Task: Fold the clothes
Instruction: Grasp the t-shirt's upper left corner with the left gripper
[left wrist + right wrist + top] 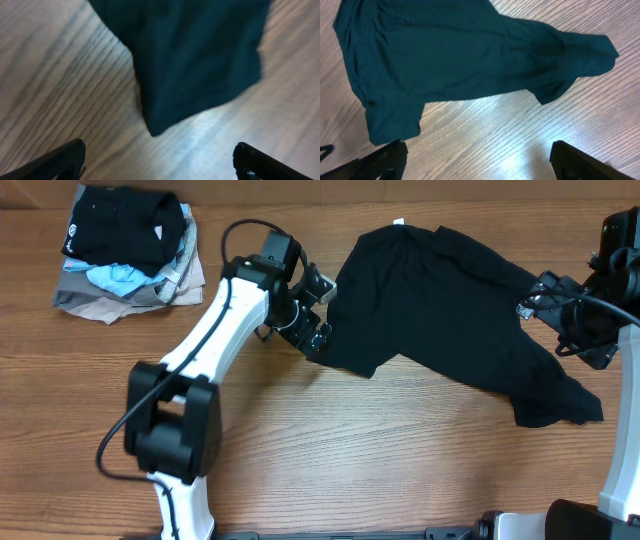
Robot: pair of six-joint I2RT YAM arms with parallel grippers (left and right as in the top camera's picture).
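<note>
Both your claws gape empty: the left claw [160,156] just short of a corner of the black shirt [440,300], the right claw [477,156] at its other end. It lies rumpled on the table [350,465]; a folded pile [125,255] sits well apart, leftward.

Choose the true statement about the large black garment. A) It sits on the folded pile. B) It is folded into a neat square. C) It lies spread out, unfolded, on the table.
C: the black garment sprawls rumpled across the table, apart from the folded pile.
</note>
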